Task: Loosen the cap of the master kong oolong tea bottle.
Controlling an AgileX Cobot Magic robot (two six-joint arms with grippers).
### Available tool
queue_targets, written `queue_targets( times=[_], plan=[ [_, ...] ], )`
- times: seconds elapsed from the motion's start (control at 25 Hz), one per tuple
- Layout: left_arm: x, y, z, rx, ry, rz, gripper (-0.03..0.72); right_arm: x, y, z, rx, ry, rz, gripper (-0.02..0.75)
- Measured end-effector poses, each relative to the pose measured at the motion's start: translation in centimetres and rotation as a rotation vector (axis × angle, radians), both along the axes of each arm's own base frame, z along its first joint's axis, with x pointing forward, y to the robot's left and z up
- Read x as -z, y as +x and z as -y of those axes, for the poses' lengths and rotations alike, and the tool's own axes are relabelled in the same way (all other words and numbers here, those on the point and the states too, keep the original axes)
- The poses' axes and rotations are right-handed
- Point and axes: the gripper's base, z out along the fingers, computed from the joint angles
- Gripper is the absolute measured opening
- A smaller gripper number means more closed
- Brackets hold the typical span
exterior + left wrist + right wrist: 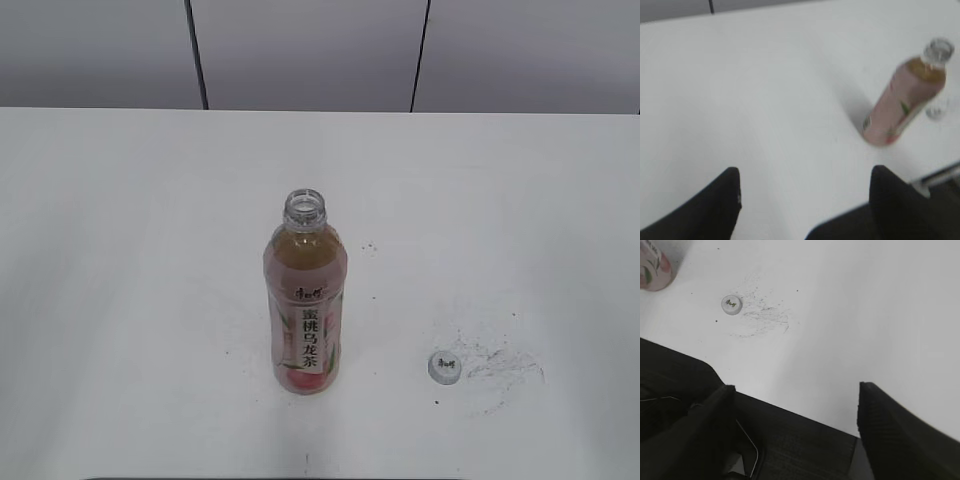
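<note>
The master kong oolong tea bottle [305, 305] stands upright in the middle of the white table, its neck open and uncapped. It also shows in the left wrist view [904, 95] and partly in the right wrist view [654, 265]. The cap [443, 366] lies on the table to the bottle's right, next to dark scuff marks; it shows in the right wrist view [731, 304] and faintly in the left wrist view [936, 112]. My left gripper [805, 182] is open and empty, well away from the bottle. My right gripper [795, 395] is open and empty, near the table's front edge. Neither gripper shows in the exterior view.
The white table [120, 250] runs back to a grey panelled wall [300, 50]. Dark scuff marks [500, 365] lie right of the cap. A dark base [790, 440] sits below the table's front edge in the right wrist view.
</note>
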Motion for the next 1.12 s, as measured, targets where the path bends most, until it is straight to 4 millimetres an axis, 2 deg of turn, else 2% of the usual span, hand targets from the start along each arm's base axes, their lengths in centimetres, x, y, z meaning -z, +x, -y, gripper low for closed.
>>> queue_targets(
  times=[0.2, 0.44, 0.68, 1.12],
  plan=[
    [1.8, -1.8, -0.4, 0.090, 0.157, -0.218, 0.476, 1.9, -3.5, 1.4, -0.008, 0.063, 0.063, 0.547],
    [1.7, -2.4, -0.6, 0.115, 0.139, -0.097, 0.469, 6.1, -5.3, 2.2, -0.008, 0.058, 0.044, 0.540],
    [1.8, -2.3, -0.6, 0.121, 0.145, -0.083, 0.454, 6.6, -5.0, 1.9, -0.018, 0.108, 0.119, 0.540],
    [1.8, -2.2, -0.6, 0.123, 0.145, -0.080, 0.447, 6.8, -4.8, 1.8, -0.019, 0.114, 0.129, 0.540]
  ],
)
